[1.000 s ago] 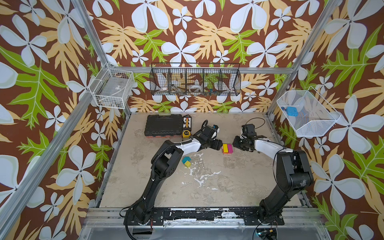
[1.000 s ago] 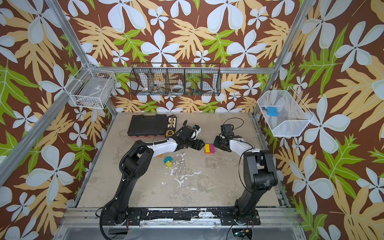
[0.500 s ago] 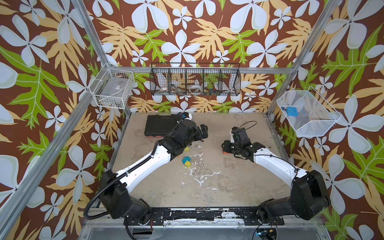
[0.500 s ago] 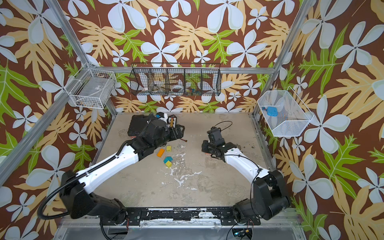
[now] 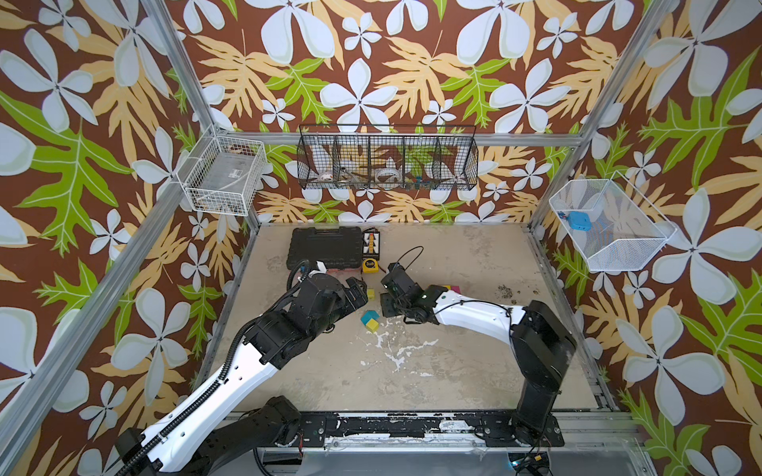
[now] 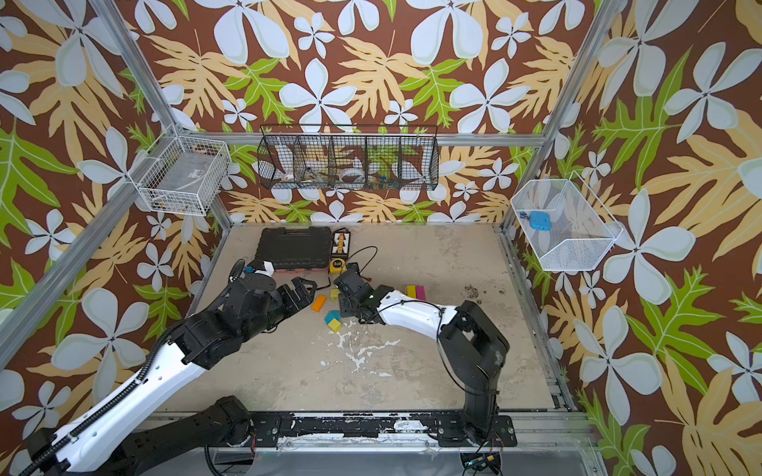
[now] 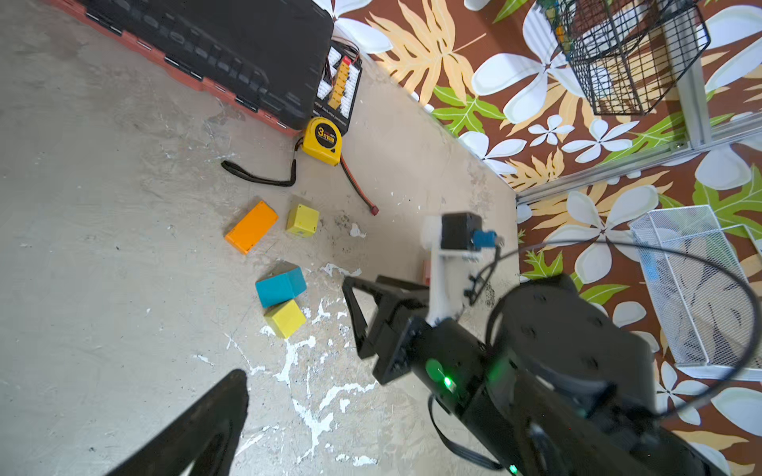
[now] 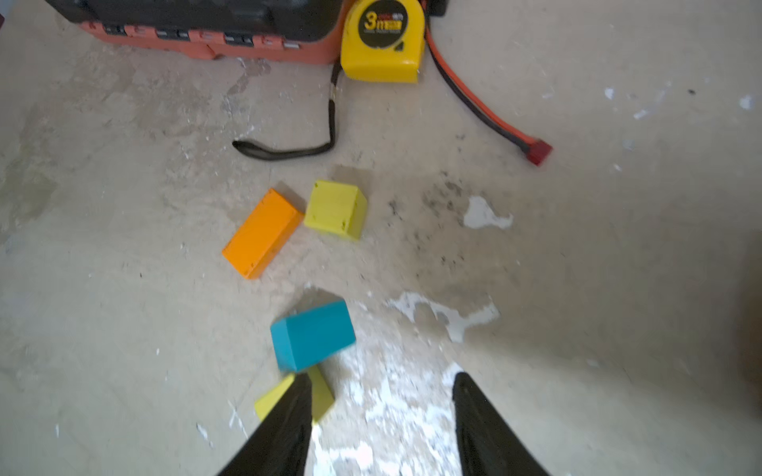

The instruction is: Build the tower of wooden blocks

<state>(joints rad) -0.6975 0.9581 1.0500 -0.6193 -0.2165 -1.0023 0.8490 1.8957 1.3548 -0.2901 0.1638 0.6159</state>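
- Wood blocks (image 7: 250,226), small and painted, are scattered on the beige surface (image 7: 103,288).
- Left end effector (image 6: 306,293) and right end effector (image 8: 381,379) are spread, empty.
- Judged light, rigid, slick; opposite flat faces are best gripped.

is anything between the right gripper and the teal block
Partly: a yellow cube lies right beside the teal block on the near side, half hidden behind a finger of the right gripper. Nothing else visible stands between them.
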